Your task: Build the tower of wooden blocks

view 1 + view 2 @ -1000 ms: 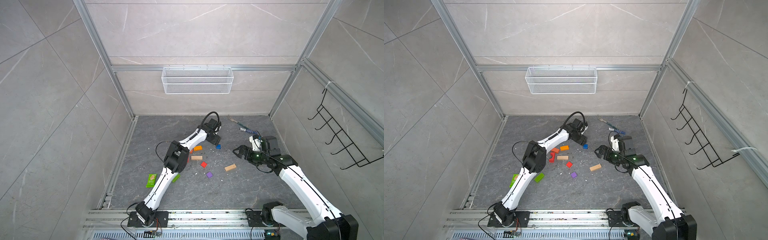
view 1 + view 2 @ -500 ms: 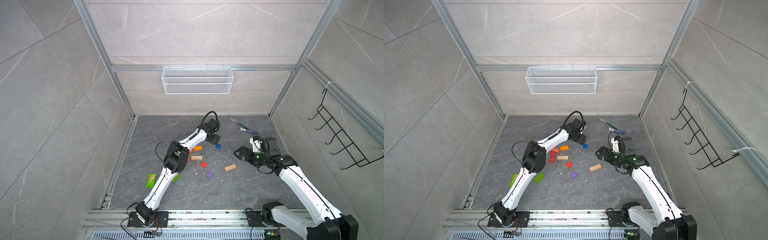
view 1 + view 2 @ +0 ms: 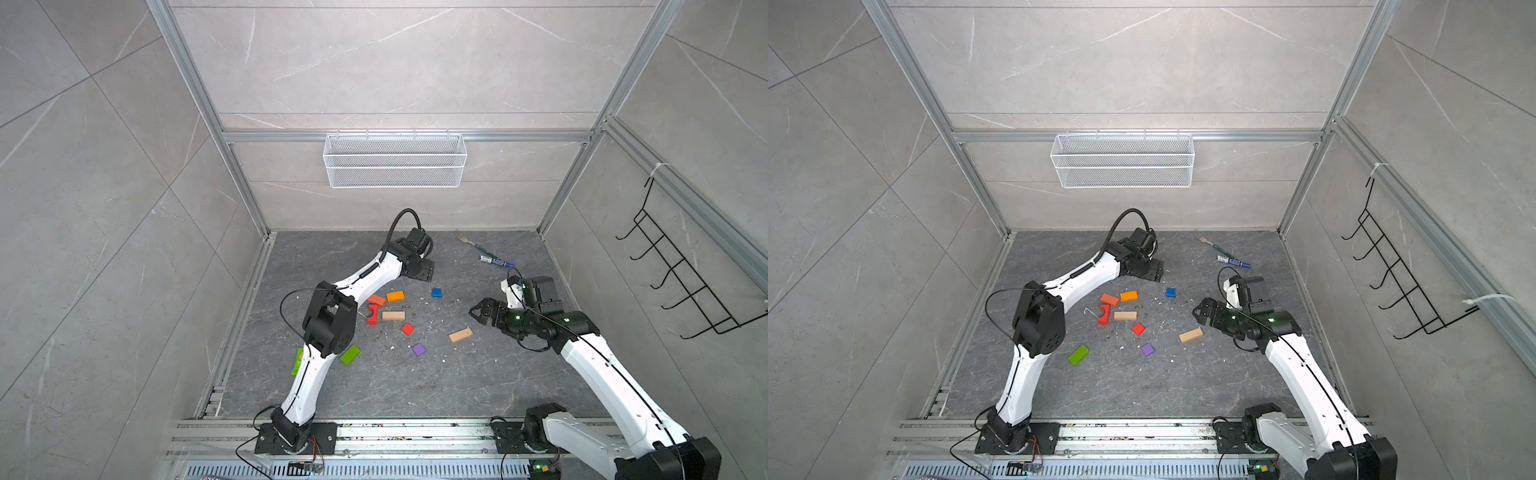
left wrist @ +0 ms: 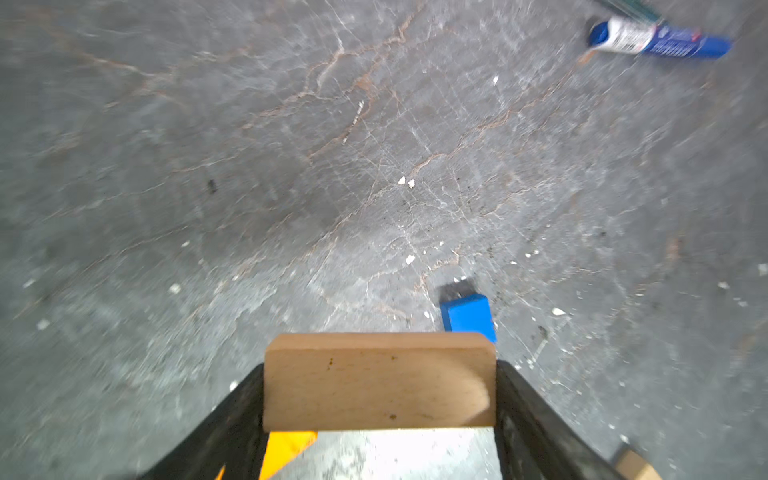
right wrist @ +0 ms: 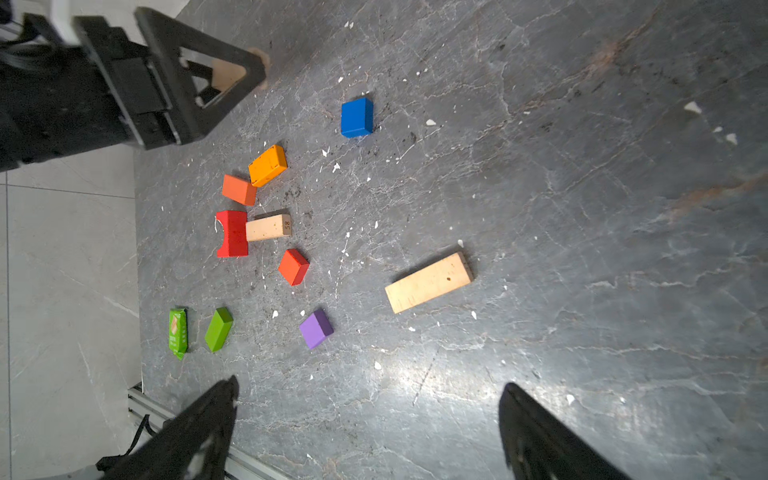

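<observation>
My left gripper (image 4: 380, 370) is shut on a tan wood bar (image 4: 380, 380), held by its ends well above the floor at the back (image 3: 424, 270). In front of it lie a blue cube (image 3: 436, 292), an orange bar (image 3: 395, 296), a red-orange block (image 3: 376, 300), a red arch (image 3: 372, 314) against a tan bar (image 3: 393, 316), a red cube (image 3: 407, 329), a purple cube (image 3: 418, 349), a green bar (image 3: 350, 354) and a longer tan bar (image 5: 428, 282). No tower shows; none is stacked. My right gripper (image 3: 478, 311) hangs open and empty, right of the longer tan bar.
A green snack wrapper (image 3: 298, 361) lies by the left arm's lower link. A blue marker pen (image 3: 496, 262) and a fork (image 3: 467, 241) lie at the back right. A wire basket (image 3: 395, 160) hangs on the back wall. White crumbs dot the grey floor (image 3: 415, 386).
The right gripper has drifted slightly toward the near right, still open. The left gripper keeps its hold on the tan bar and has risen.
</observation>
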`<state>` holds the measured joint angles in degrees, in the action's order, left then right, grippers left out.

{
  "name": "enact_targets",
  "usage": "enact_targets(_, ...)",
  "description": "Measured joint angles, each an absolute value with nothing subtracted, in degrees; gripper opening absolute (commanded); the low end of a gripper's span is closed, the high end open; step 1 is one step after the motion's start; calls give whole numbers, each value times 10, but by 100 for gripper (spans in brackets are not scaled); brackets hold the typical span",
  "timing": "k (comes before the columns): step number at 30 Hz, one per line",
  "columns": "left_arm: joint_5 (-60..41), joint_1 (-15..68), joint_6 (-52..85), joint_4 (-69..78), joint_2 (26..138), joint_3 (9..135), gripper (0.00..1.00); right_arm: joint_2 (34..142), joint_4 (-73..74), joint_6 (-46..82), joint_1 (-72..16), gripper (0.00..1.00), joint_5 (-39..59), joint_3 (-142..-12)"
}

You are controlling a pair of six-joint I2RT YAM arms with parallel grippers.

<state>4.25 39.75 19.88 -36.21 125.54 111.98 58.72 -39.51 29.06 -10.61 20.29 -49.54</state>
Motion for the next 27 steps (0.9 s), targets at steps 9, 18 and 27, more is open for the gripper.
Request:
enact_targets(9, 85, 423, 281, -369, 1117, 971, 5, 570, -409, 287, -107, 99, 199, -499)
enact_targets(18, 121, 477, 362, -416, 1043, 885, 6, 592, -398, 289, -110, 99, 208, -504)
enact_targets(27, 151, 505, 408, -426, 969, 800, 6, 578, -419, 285, -117, 99, 220, -525)
